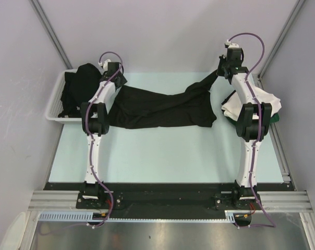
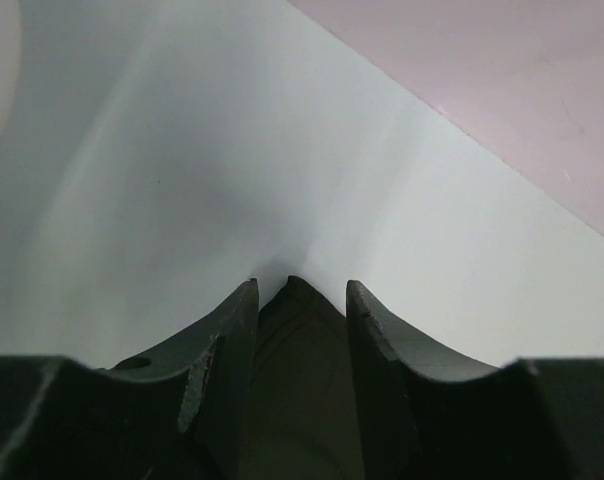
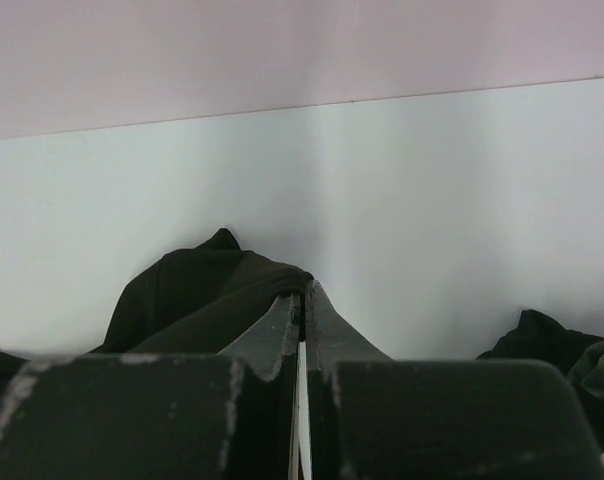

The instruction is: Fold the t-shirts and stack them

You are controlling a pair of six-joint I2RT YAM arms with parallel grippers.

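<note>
A black t-shirt [image 1: 157,107] lies stretched between my two grippers across the far part of the table. My left gripper [image 1: 117,78] is part open at its left end; the black cloth [image 2: 297,370] fills the gap between the jaws. My right gripper [image 1: 223,65] is shut on the shirt's right end, raised higher; the cloth [image 3: 207,290] bunches at the closed fingertips. More black shirts [image 1: 79,86] lie heaped in the white basket [image 1: 56,101] at the left. A white shirt [image 1: 233,107] on a dark green one [image 1: 275,119] lies at the right under my right arm.
Grey walls close in the table at the back and both sides. A metal rail [image 1: 280,151] runs along the table's right edge. The arm bases [image 1: 168,198] stand at the near edge.
</note>
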